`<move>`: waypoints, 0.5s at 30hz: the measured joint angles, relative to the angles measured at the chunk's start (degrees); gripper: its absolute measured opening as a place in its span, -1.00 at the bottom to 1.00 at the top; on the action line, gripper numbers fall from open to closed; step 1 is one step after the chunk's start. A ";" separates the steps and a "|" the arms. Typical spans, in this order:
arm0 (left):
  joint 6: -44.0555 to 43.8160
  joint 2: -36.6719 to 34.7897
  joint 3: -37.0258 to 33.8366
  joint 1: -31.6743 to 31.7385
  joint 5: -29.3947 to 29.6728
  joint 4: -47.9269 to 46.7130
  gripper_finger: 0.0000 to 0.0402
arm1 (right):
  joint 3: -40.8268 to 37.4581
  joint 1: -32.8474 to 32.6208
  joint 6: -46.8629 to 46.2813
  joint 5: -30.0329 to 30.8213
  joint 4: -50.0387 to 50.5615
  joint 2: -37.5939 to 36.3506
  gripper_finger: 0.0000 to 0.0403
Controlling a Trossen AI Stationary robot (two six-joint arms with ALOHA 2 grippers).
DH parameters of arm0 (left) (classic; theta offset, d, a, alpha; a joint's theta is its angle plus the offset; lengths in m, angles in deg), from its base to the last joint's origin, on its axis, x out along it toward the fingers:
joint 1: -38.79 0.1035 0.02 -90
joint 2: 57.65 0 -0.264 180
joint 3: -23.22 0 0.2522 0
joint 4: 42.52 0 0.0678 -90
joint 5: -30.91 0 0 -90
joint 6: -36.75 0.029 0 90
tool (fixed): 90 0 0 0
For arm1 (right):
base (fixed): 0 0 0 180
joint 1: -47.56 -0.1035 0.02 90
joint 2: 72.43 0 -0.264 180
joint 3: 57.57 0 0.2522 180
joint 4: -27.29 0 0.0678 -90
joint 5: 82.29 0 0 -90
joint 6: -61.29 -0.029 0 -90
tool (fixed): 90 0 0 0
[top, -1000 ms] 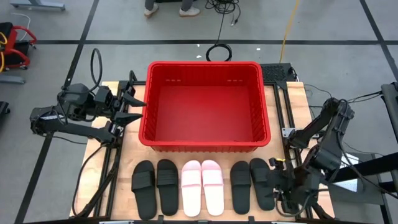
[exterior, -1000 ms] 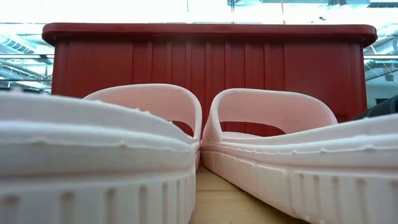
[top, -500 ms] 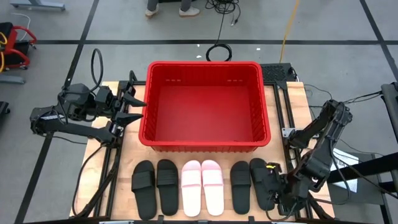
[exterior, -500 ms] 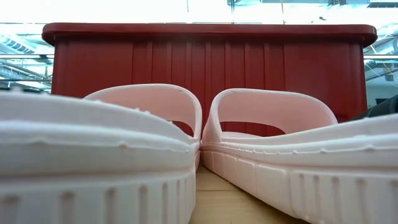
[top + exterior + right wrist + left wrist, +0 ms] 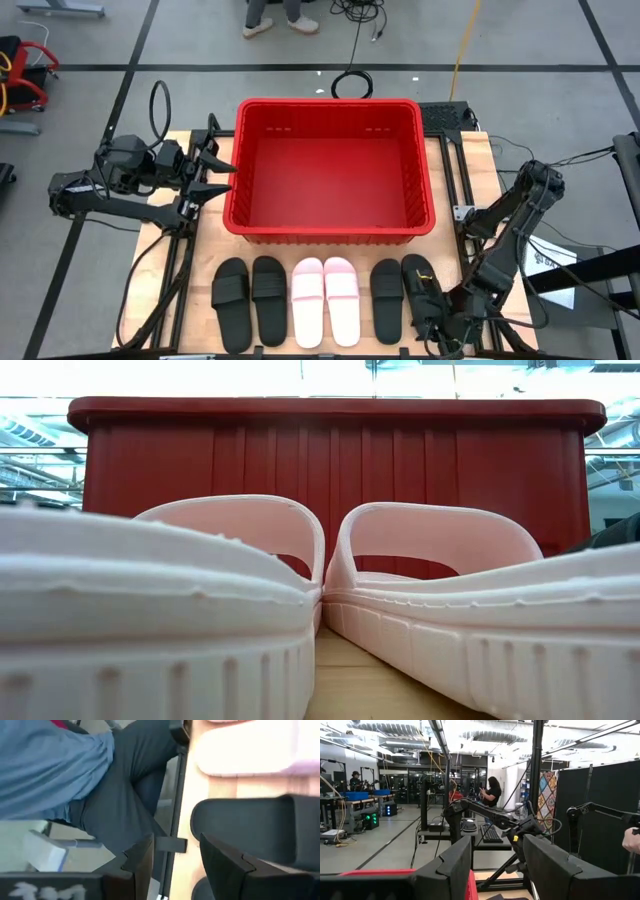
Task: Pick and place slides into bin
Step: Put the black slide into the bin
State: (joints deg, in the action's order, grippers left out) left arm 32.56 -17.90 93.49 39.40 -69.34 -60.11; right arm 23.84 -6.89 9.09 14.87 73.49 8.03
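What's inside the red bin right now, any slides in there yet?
Nothing: the high view shows the red bin with a bare floor. All six slides lie in a row on the table in front of it. From the low view its front wall hides the inside.

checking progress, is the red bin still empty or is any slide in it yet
Empty. The high view shows only bare red floor inside the bin, and all six slides lie in a row on the table in front of it.

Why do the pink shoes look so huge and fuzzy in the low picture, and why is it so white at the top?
Low view: the pink slides sit right by the lens, so they fill the picture and their near edges blur; the red bin behind looks sharper. Bright room light behind the bin washes out the top. High view: even light, everything sharp.
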 joint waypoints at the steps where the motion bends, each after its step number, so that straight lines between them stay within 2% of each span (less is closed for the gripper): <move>1: -0.01 0.00 0.00 0.01 0.00 0.01 -0.07 | -1.00 0.05 -1.31 -0.28 -0.13 0.00 -0.25; 7: 0.61 0.00 0.00 0.01 0.05 0.04 -0.07 | -5.78 1.57 -5.46 -8.63 3.14 0.04 -0.25; 10: 0.66 0.00 0.00 0.01 0.11 -0.02 -0.07 | -6.96 1.97 -7.44 -8.30 5.72 0.02 -0.25; 15: 0.68 0.00 0.00 0.01 0.21 -1.91 -0.07 | -6.65 1.99 -5.51 -4.64 10.34 0.02 -0.25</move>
State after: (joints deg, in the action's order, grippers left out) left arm 33.24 -17.90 93.49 39.41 -69.13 -62.01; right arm 17.18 -4.90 3.58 10.22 83.83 8.05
